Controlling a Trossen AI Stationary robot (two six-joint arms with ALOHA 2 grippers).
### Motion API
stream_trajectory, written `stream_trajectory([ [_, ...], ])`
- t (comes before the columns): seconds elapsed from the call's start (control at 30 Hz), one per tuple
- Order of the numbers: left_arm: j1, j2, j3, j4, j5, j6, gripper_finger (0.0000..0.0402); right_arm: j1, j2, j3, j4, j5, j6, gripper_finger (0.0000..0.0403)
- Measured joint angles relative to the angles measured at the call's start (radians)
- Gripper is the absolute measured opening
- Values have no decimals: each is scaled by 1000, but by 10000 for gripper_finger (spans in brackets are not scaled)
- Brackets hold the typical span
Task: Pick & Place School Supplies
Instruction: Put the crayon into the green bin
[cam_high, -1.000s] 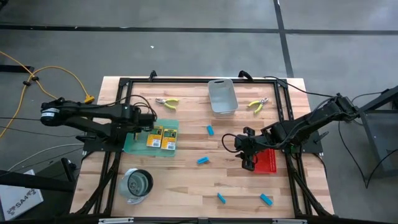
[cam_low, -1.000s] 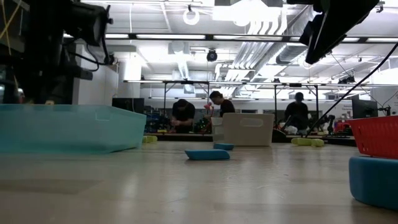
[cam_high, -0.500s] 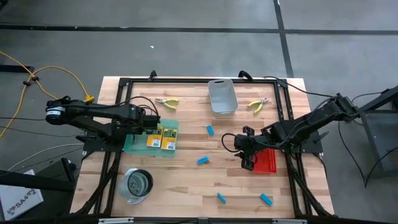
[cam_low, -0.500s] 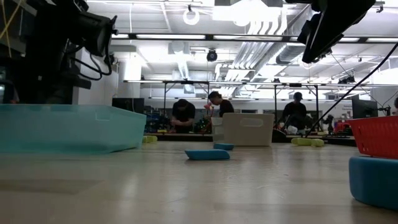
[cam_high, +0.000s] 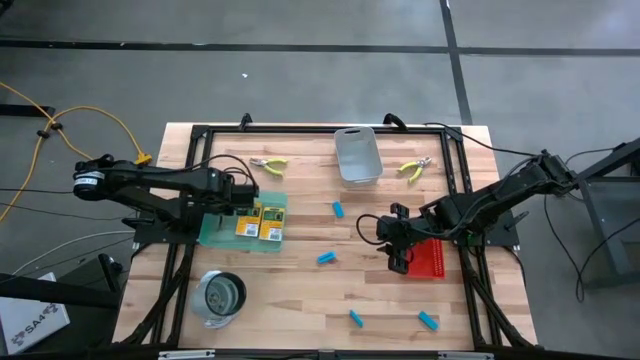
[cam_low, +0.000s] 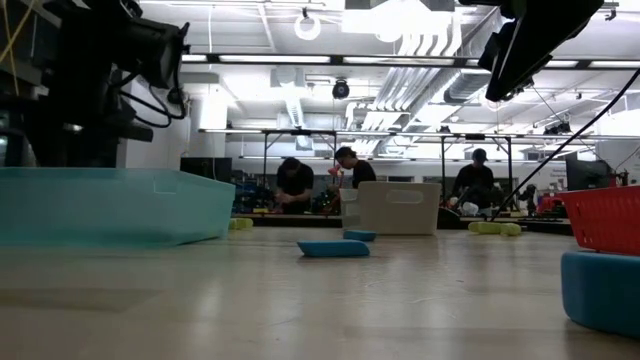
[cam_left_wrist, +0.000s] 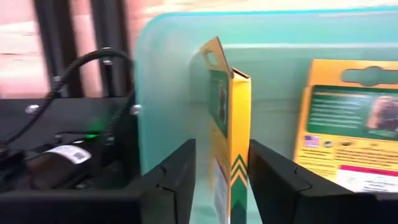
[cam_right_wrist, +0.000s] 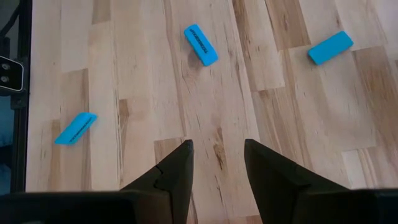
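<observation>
upright crayon box (cam_left_wrist: 229, 134), on edge between left tool (cam_left_wrist: 219, 180) fingers

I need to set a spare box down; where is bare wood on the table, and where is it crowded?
Bare: the strip between the metal cup and the blue block, and between the grey bin and the green tray. Crowded: that tray, with crayon boxes and the left gripper; also by the red tray under the right gripper.

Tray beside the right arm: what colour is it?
Red tray, with a slatted pattern; the high view shows it best.
</observation>
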Motion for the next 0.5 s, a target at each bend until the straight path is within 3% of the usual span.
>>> stream_trajectory([
  [0.27,0,0,0,146,-8,90,134,0,0,0,0,0,0,135],
  [0.5,0,0,0,150,-21,101,135,0,0,0,0,0,0,135],
])
